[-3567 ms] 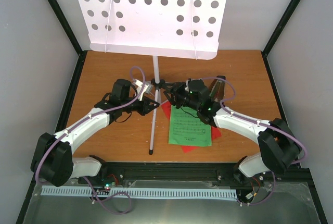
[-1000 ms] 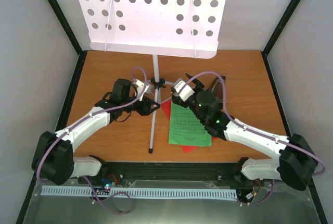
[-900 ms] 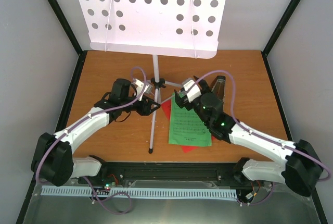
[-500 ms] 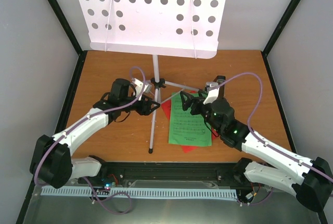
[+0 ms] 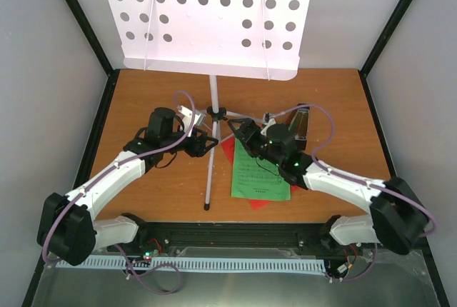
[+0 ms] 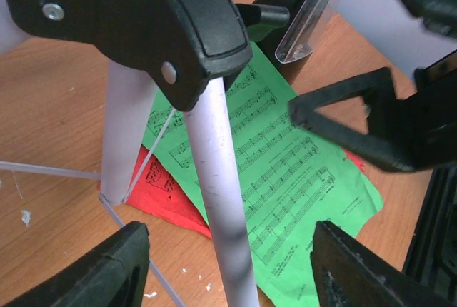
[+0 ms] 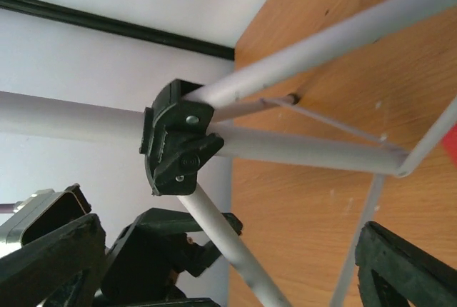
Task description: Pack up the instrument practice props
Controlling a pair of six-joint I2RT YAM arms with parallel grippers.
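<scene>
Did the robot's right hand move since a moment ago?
Yes. The right gripper swung left, from above the green sheet to closer beside the music stand's pole.

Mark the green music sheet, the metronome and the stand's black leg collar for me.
green music sheet (image 5: 258,182), top view, lower half of the page.
metronome (image 5: 301,124), top view, its sloped side.
black leg collar (image 7: 175,146), right wrist view, middle of the clamp.

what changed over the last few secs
The right gripper swung out right over the green sheet, then came back left toward the tripod hub, open and holding nothing. The left gripper barely moved, open astride a stand leg. Music stand, metronome, red sheet and green sheet stayed put.
</scene>
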